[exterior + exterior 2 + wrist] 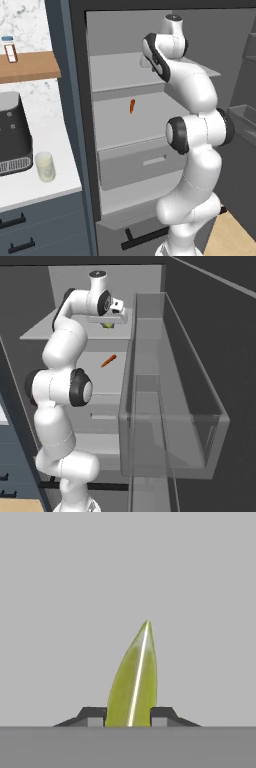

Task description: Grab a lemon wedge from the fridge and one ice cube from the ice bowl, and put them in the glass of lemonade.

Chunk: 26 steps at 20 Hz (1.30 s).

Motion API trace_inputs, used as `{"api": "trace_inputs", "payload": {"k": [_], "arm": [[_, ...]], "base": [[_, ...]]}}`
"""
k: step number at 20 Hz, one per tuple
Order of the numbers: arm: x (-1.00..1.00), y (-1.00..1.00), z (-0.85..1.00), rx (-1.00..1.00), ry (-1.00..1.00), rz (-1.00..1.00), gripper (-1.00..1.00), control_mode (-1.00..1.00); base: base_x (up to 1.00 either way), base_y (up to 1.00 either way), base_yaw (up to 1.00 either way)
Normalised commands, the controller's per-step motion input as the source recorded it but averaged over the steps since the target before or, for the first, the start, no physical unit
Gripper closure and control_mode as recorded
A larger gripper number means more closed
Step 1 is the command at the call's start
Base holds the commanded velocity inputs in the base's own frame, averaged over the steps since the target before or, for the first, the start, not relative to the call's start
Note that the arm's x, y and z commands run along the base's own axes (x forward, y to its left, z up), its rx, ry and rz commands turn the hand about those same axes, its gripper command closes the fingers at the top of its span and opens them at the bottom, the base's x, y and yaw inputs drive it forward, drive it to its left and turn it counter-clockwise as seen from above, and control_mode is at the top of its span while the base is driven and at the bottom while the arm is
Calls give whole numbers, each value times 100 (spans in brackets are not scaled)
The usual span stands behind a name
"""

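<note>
No text, label, brand, number or sign can be read anywhere in these pictures. The spice jar (9,48) on the wooden shelf (30,67) at the upper left of the left base view carries a pale label, but it is too small and blurred to make out any writing. The front of the coffee machine (12,135) at the left edge of the counter (45,187) shows no legible marking either.
</note>
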Motion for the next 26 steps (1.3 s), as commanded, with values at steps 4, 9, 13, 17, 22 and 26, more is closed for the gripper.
{"api": "trace_inputs", "payload": {"k": [4, 9, 13, 17, 22, 26], "arm": [[-43, 0, -4, 0, 0, 0, 100, -100], [-80, 0, -15, 2, 0, 0, 100, -100], [-100, 0, -15, 3, -1, 0, 100, -100], [-99, 0, -1, 3, -2, 0, 100, -100], [-100, 0, 0, 3, -5, 0, 100, -100], [-100, 0, 0, 4, -5, 0, 100, -100]], "base": [[0, 0, 0], [0, 0, 0], [0, 0, 0], [0, 0, 0], [0, 0, 0], [0, 0, 0]]}}
